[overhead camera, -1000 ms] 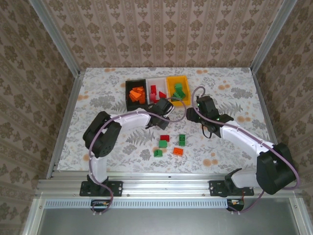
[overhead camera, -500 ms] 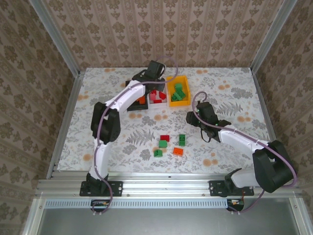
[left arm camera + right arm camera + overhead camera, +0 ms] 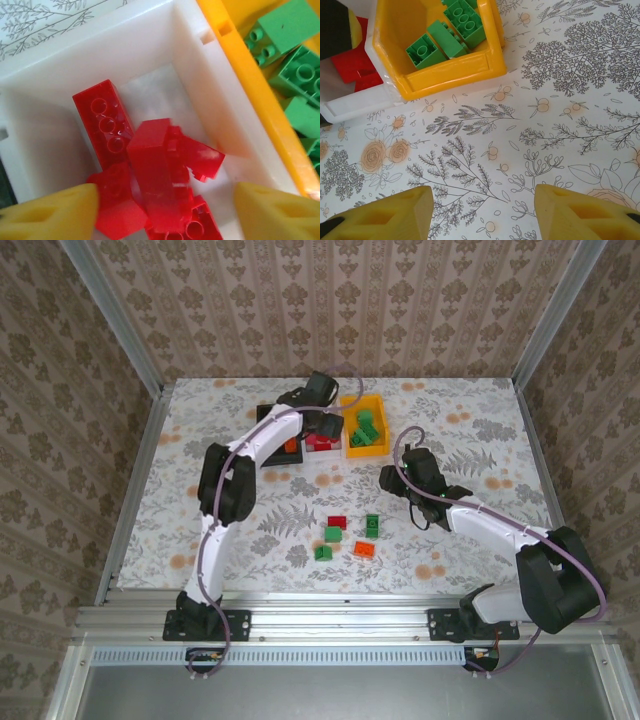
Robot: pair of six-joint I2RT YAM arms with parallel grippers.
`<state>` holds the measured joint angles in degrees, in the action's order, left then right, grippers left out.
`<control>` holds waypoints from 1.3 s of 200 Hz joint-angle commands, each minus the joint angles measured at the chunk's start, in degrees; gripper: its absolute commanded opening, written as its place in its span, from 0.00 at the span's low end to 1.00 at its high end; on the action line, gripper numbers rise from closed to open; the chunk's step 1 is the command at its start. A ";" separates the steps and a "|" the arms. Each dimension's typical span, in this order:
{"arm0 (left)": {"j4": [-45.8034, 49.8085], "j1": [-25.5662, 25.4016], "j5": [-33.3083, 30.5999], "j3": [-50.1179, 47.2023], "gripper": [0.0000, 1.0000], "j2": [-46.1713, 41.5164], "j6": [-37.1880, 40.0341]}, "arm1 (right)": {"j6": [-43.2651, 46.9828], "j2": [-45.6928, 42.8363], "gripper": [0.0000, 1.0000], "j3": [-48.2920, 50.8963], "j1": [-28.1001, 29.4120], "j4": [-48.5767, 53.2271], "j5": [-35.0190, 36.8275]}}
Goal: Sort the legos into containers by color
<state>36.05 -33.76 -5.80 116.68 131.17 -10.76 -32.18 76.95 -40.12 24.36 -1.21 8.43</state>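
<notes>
— Where are the legos?

— The red legos (image 3: 155, 170) lie heaped in the white bin (image 3: 150, 40), at the centre of my left wrist view. The green legos (image 3: 295, 75) sit in the yellow bin (image 3: 250, 85) at its right edge. Five loose legos (image 3: 333, 534) (three green, one red, one orange) lie on the table (image 3: 480, 410), just below centre of the top view.

— And your jaws?

— My left gripper (image 3: 166, 192) hangs over the white bin, fingers spread wide, gripping nothing. My right gripper (image 3: 484, 200) stands open over the flowered table, below the yellow bin, holding nothing.
</notes>
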 commanded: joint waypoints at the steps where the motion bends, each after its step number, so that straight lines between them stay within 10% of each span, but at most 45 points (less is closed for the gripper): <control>1: -0.77 -2.01 -0.81 -1.80 0.82 -8.82 1.59 | -0.78 -0.53 0.57 0.39 -0.28 -0.92 0.93; 108: -4.58 -19.87 -2.77 -48.97 1.00 -36.61 -21.23 | -0.33 -1.28 0.66 0.90 -0.28 -0.75 2.80; 260: -9.56 -24.11 -3.69 -49.60 0.74 -24.24 -27.65 | -0.16 -1.91 0.68 1.27 -0.28 -0.63 3.18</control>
<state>27.57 -57.47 -8.01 66.39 106.00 -37.87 -32.16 76.12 -39.35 24.36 -1.17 11.35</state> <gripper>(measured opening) 0.776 0.688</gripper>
